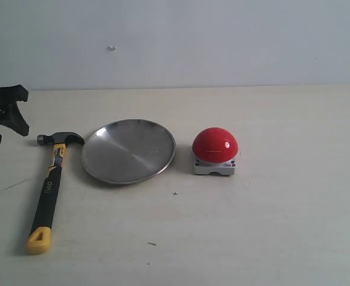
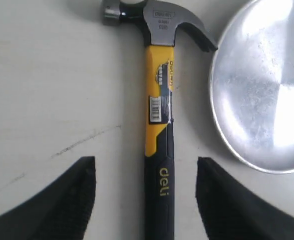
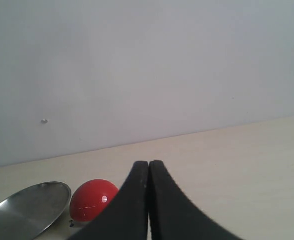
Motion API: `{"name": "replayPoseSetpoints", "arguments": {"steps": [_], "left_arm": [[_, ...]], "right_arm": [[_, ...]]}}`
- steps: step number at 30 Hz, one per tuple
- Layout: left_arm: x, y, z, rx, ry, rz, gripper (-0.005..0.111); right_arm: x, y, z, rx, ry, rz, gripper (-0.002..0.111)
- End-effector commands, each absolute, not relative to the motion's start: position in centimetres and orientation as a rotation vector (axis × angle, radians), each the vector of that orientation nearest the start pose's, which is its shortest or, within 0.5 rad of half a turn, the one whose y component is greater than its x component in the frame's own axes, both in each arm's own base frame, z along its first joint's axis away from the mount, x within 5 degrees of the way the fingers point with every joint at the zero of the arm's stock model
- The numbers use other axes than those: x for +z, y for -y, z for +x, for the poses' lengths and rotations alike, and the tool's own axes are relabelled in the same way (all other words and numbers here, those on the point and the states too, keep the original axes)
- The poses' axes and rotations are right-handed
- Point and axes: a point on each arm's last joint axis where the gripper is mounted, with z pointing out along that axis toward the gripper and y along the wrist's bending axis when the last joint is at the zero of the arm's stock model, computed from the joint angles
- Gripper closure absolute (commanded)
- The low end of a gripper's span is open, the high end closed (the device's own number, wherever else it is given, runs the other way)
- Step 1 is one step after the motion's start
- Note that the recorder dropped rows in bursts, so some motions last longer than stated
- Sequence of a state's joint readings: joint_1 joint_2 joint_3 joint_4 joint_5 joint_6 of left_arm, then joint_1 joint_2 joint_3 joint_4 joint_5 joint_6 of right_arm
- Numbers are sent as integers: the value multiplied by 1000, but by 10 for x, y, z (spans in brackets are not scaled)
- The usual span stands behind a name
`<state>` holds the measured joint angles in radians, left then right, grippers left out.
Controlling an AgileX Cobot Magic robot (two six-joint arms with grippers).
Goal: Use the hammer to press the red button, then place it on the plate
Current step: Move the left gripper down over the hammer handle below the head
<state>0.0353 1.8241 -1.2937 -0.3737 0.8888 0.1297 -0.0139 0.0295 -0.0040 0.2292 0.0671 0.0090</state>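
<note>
The hammer (image 1: 50,185) lies flat on the table at the left, its dark head (image 1: 60,139) toward the wall and its yellow looped end (image 1: 38,239) toward the front. In the left wrist view my left gripper (image 2: 145,161) is open and looks down on the hammer (image 2: 159,100); the black handle runs between the two fingers with a gap on each side. In the exterior view the left gripper (image 1: 18,112) shows at the left edge. The plate (image 1: 129,150) sits right of the hammer head, the red button (image 1: 214,145) further right. My right gripper (image 3: 148,163) is shut and holds nothing.
A pale wall runs along the back of the table. The plate's rim (image 2: 214,105) lies close to the hammer's claw. In the right wrist view the red button (image 3: 90,200) and the plate (image 3: 31,207) lie past the fingers. The right arm is outside the exterior view.
</note>
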Motion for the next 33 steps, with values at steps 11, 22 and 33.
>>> {"name": "replayPoseSetpoints", "arguments": {"steps": [11,22,33], "left_arm": [[198,67,391,-265,-3051,-49,47],[171,72,405,-279,-3065,-67,47],[153,73,423,-265,-3039,-67,48]], "right_arm": [[206,0,58,177,-1563,185,108],[206,0,58,177,-1563,185,108],[206,0,58,176,-1565,184,108]]}}
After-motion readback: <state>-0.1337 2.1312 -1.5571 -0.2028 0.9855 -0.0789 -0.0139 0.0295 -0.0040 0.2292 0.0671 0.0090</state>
